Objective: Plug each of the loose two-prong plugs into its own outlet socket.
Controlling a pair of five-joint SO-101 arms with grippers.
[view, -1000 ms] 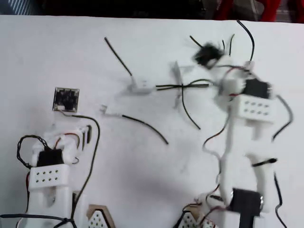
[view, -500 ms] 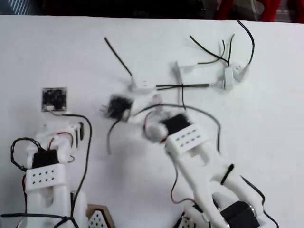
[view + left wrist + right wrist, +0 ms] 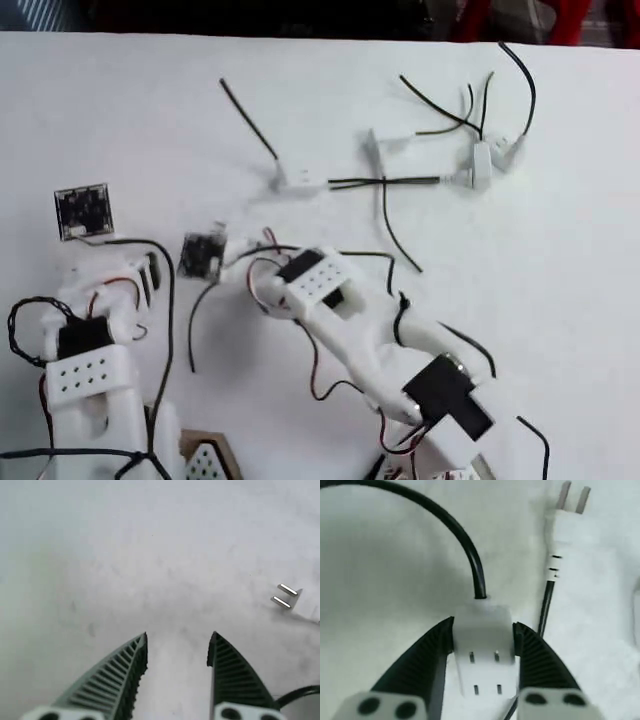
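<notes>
My right gripper (image 3: 482, 625) is shut on a white two-slot outlet socket (image 3: 483, 645), whose black cord (image 3: 465, 540) curves away over the table. Beside it lies a loose white plug (image 3: 565, 530), its two prongs pointing away. In the high view the right arm (image 3: 320, 285) stretches across to the table's left half, its wrist over that plug (image 3: 218, 229). My left gripper (image 3: 178, 637) hangs open over bare table, and the two metal prongs (image 3: 285, 596) lie off to one side. The left arm (image 3: 90, 350) stands at the near left.
A joined white plug and socket (image 3: 300, 182) with black cords lies at the middle back. Another white connector pair (image 3: 480, 160) with several black wires sits at the back right. A loose black cord (image 3: 195, 325) trails between the two arms.
The right arm has swung from the far right across to the left, trailing a black cord. The left arm has turned slightly to the left.
</notes>
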